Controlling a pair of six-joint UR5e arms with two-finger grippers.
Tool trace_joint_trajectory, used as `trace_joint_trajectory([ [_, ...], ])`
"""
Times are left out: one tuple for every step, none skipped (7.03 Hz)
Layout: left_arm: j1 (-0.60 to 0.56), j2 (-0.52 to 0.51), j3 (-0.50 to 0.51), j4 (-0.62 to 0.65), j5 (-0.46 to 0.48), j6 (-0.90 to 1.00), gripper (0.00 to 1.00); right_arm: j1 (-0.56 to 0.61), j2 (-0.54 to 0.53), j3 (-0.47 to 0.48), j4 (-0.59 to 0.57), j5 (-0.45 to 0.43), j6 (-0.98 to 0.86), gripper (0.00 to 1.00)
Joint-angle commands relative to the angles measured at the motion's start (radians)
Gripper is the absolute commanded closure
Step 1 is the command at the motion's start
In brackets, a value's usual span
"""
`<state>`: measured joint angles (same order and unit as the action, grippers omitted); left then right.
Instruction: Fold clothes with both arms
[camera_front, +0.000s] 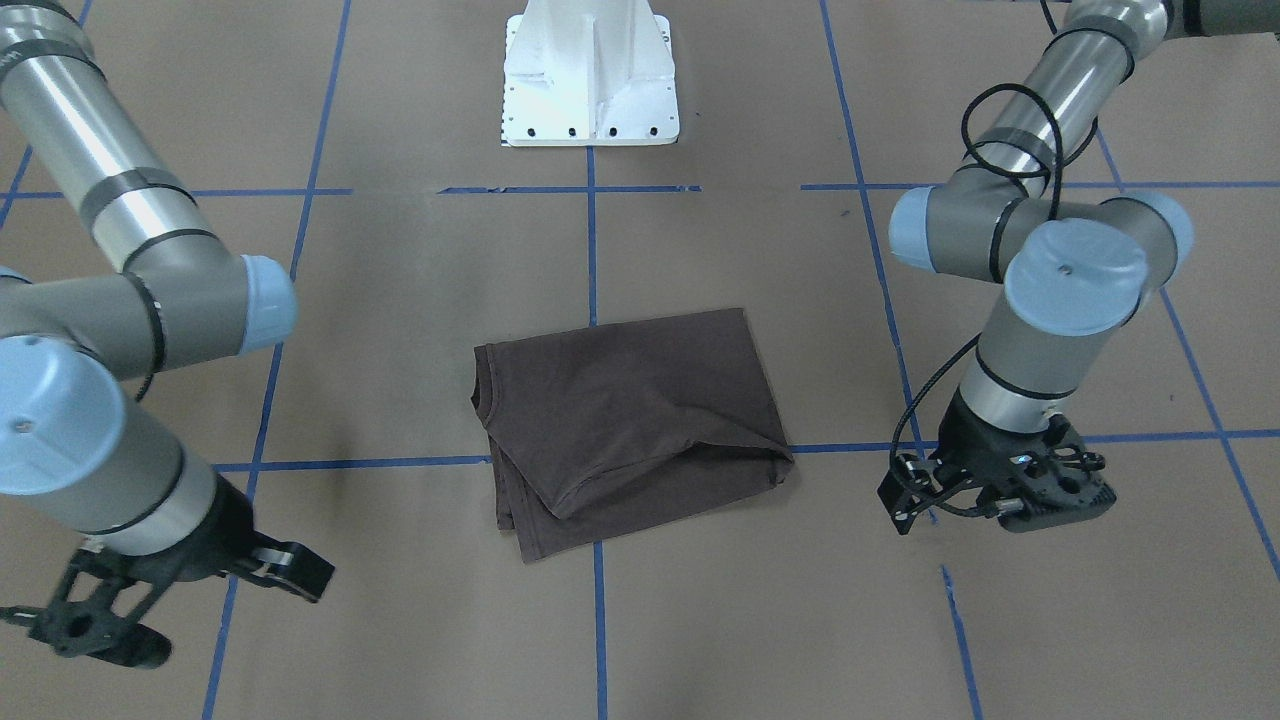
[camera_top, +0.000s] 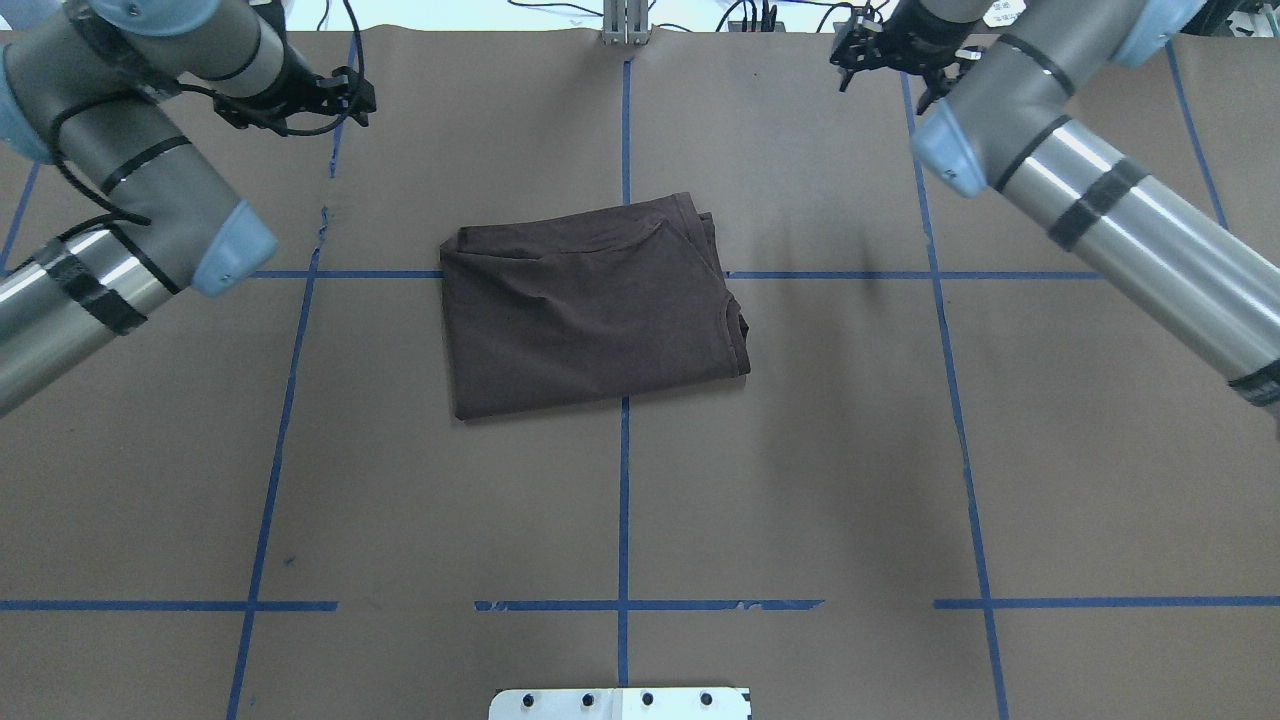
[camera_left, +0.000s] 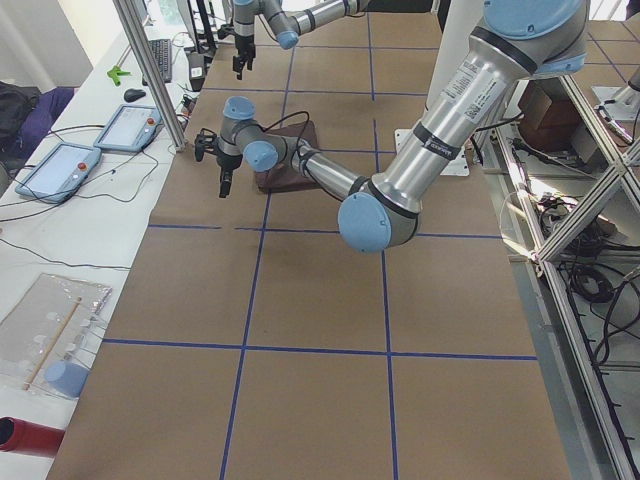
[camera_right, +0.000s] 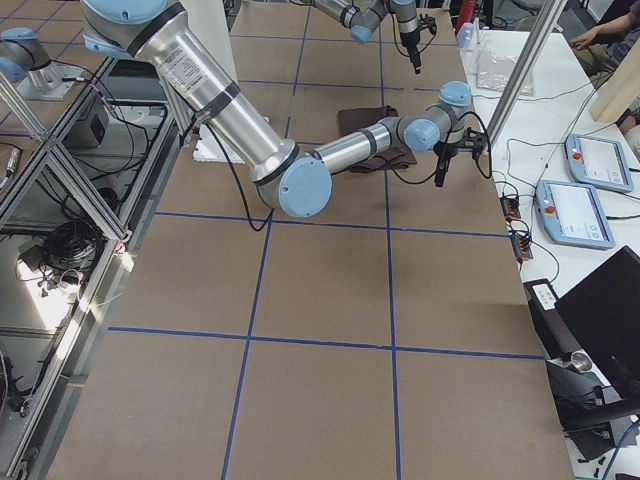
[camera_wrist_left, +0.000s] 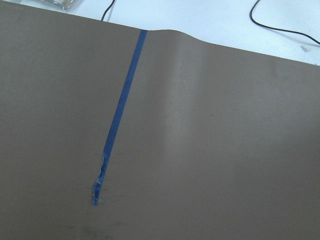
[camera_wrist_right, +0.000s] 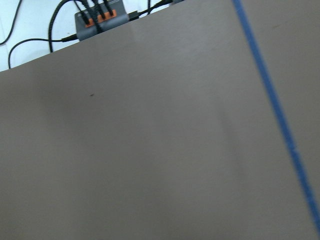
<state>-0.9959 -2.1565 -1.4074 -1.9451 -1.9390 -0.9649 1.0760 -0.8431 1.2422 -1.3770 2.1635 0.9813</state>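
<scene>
Open table (camera_top: 800, 450) around T-shirt (camera_top: 590, 310), pedestal (camera_top: 620, 703) well apart

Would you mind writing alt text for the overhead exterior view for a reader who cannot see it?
A dark brown T-shirt lies folded into a rough rectangle at the middle of a brown table marked with blue tape lines. The left gripper and the right gripper hang near the far edge, one on each side, both apart from the shirt.

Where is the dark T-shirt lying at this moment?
In the overhead view the folded T-shirt lies near the table's middle, over a crossing of blue tape lines, apart from the left gripper and the right gripper.
</scene>
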Motion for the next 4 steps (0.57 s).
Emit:
trace_joint_trajectory([
  [-0.125, 0.146, -0.102, 0.002, -0.107, 0.308, 0.00, 0.138, -0.272, 0.271, -0.199, 0.067, -0.446, 0.00],
  [-0.195, 0.220, -0.119, 0.002, -0.135, 0.497, 0.00, 0.225, -0.394, 0.340, -0.233, 0.138, -0.624, 0.00],
  [-0.270, 0.293, -0.131, 0.005, -0.141, 0.685, 0.00, 0.310, -0.484, 0.336, -0.235, 0.157, -0.823, 0.00],
  [-0.324, 0.369, -0.127, -0.006, -0.150, 0.857, 0.00, 0.373, -0.548, 0.333, -0.244, 0.157, -1.015, 0.00],
])
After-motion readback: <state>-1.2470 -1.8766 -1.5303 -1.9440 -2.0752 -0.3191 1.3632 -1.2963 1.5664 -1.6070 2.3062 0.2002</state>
